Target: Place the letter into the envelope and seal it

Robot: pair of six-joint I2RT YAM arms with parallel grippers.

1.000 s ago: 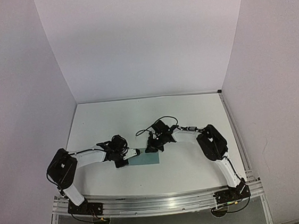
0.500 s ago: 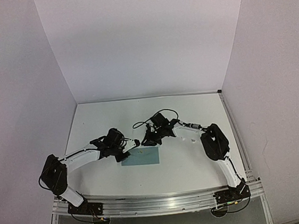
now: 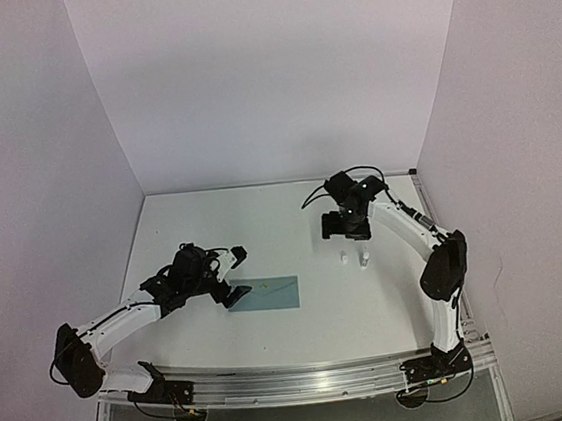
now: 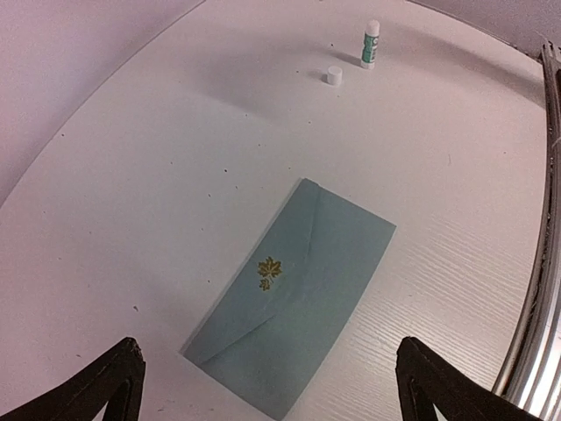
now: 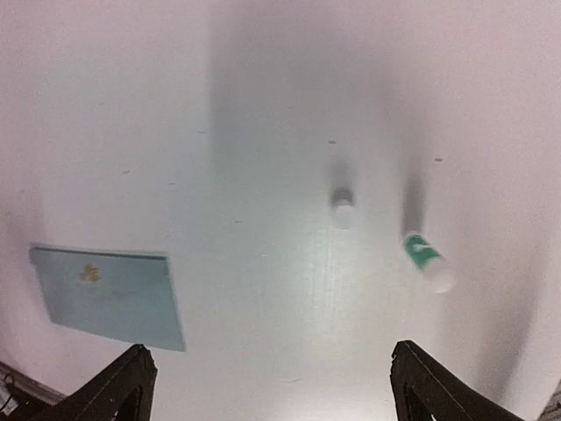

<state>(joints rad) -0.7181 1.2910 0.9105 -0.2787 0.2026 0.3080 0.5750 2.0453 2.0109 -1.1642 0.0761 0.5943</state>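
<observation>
Starting at the near side in the top view: the envelope (image 3: 265,294) lies flat on the table (image 3: 290,204), a bit toward 7 o'clock from the table's middle, long side running 9 to 3. Its triangular flap is folded down, and there's a little gold leaf sticker (image 4: 268,271) right at the flap's tip.

The left gripper (image 3: 238,273) sits at the envelope's 9 o'clock end with its jaws spread wide and nothing in them. From the wrist cam, the near end of the envelope shows between the two fingers (image 4: 105,386). I honestly can't tell if a fingertip touches the paper.

Further back, around 2 o'clock from the envelope and well apart from it, a glue stick (image 3: 364,259) with a green label stands upright, uncapped. Its white cap (image 3: 343,257) sits just beside it at 9 o'clock.

Farthest out, the right gripper (image 5: 271,347) hangs above those two, toward their 11 o'clock, also gaping wide and holding nothing.
</observation>
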